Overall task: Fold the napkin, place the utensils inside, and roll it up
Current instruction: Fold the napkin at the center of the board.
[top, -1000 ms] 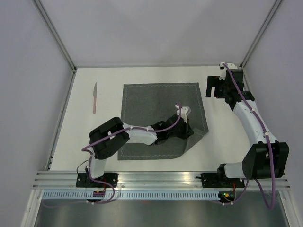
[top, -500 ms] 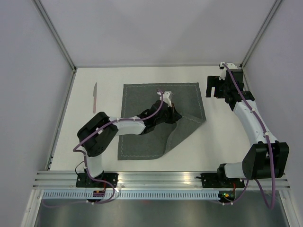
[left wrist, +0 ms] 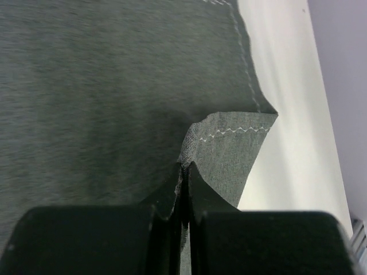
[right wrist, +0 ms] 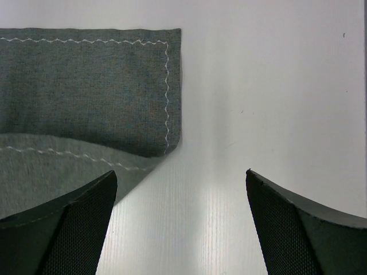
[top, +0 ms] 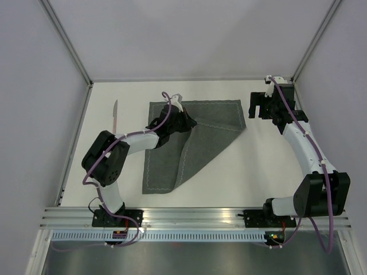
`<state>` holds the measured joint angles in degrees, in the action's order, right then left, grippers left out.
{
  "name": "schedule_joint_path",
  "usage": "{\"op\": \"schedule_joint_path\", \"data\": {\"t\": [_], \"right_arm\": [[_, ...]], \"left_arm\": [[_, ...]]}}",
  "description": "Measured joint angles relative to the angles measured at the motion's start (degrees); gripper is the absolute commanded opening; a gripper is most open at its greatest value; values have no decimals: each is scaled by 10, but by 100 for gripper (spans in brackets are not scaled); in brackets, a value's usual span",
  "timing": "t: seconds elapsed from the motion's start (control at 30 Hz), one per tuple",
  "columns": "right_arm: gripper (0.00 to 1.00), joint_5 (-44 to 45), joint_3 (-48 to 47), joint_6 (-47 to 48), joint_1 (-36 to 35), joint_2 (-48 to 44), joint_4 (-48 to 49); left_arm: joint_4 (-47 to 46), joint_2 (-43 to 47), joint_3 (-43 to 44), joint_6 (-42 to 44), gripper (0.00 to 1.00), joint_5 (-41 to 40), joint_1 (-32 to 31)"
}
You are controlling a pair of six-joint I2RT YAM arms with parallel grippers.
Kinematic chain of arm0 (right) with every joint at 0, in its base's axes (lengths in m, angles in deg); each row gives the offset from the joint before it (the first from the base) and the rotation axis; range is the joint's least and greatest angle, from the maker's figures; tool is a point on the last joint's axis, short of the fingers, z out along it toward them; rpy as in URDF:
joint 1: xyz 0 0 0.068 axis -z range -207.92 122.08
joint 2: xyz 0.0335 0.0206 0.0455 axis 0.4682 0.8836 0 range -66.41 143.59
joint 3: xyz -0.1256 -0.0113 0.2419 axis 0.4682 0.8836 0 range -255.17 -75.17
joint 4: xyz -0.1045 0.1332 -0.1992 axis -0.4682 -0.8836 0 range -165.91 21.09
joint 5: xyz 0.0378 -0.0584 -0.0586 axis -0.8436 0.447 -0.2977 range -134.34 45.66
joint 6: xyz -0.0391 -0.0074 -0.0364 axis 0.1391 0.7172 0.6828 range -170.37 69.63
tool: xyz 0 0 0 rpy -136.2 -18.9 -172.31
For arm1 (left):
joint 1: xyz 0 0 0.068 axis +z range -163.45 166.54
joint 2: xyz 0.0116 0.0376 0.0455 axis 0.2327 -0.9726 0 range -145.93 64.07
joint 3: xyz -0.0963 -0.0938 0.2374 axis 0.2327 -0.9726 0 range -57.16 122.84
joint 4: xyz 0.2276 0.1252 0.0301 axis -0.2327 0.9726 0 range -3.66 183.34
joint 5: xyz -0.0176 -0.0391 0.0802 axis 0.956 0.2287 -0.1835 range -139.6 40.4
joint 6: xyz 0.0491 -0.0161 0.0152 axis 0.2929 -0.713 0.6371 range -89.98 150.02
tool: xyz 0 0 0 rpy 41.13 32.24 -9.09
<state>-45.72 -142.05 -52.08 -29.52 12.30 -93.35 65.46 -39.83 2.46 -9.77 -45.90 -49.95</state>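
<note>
Left tool (left wrist: 184, 175) pinches napkin (top: 212, 123) corner (diagonal fold).

Matt woven cloth napkin (top: 206, 129), smooth, perhaps laminate table (top: 269, 166)

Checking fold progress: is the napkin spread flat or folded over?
Partly folded. The left pincer, shut on one corner, holds it over the far-left part of the napkin; a diagonal fold edge runs across it.

Dark grey napkin (top: 213, 123), corner folded diagonally over, knife (top: 114, 119) lying left
</note>
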Motion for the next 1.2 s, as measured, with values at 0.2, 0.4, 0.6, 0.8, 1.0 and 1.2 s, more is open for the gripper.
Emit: {"op": "schedule_joint_path", "data": {"t": [0.2, 0.4, 0.6, 0.8, 1.0, 1.2], "right_arm": [[98, -3, 0, 0, 0, 0, 0], [98, -3, 1, 1, 0, 0, 0], [98, -4, 4, 1, -1, 0, 0], [98, -4, 5, 3, -2, 1, 0], [98, -5, 5, 3, -4, 1, 0], [98, -5, 5, 4, -5, 1, 0]], "left_arm": [[33, 0, 8, 0, 2, 16, 63], [49, 0, 33, 0, 2, 38, 117], [64, -4, 57, 0, 2, 55, 159], [85, -15, 93, 0, 2, 59, 179], [92, -27, 107, 0, 2, 66, 196], [100, -34, 109, 0, 2, 70, 217]]}}
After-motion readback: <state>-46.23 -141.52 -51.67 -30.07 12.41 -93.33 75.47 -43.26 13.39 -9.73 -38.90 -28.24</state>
